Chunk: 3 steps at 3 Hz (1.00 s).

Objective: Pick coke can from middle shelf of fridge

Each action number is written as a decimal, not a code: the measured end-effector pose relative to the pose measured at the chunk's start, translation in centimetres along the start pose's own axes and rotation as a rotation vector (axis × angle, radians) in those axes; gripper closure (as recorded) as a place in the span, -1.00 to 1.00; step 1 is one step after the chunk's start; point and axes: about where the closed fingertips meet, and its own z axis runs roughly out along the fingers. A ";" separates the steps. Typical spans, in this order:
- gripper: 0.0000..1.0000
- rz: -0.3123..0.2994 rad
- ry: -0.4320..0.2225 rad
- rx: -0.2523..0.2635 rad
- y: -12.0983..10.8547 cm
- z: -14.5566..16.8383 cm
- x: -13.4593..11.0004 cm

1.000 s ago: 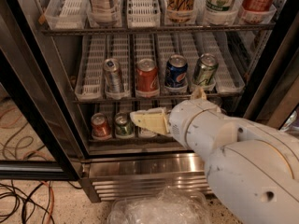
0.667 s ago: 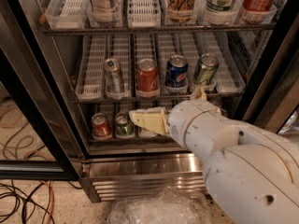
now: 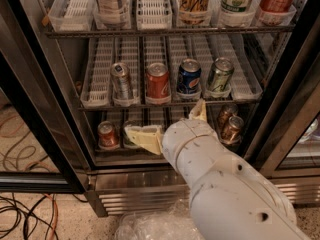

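**Claw spread below the middle shelf, holding nothing**

- Claw (image 3: 163, 118): the two pale fingers are well apart. One finger (image 3: 142, 136) lies level, pointing left in front of the lower rack. The other (image 3: 200, 111) points up, its tip at the front wire of the middle shelf (image 3: 100, 105). Whether that tip touches the wire I cannot tell. Nothing sits between the fingers.
- Coke can (image 3: 158, 82): upright at the front of its white lane on the middle shelf, above the claw and apart from it.
- Neighbours: silver can (image 3: 121, 81) one lane left, Pepsi can (image 3: 189, 77) one lane right, green-and-silver can (image 3: 219, 76) beyond. Lane walls separate them all.
- Room: open height between the can lids and the upper rack (image 3: 165, 31).
- Edges: the fridge (image 3: 135, 180) has black frames left and right. The white arm (image 3: 225, 184) fills the lower right.
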 end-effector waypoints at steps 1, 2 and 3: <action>-1.00 0.000 0.000 0.000 0.0 0.0 0.0; -1.00 0.011 -0.014 0.001 0.3 0.3 -0.2; -1.00 0.050 -0.052 0.030 0.3 1.3 -0.1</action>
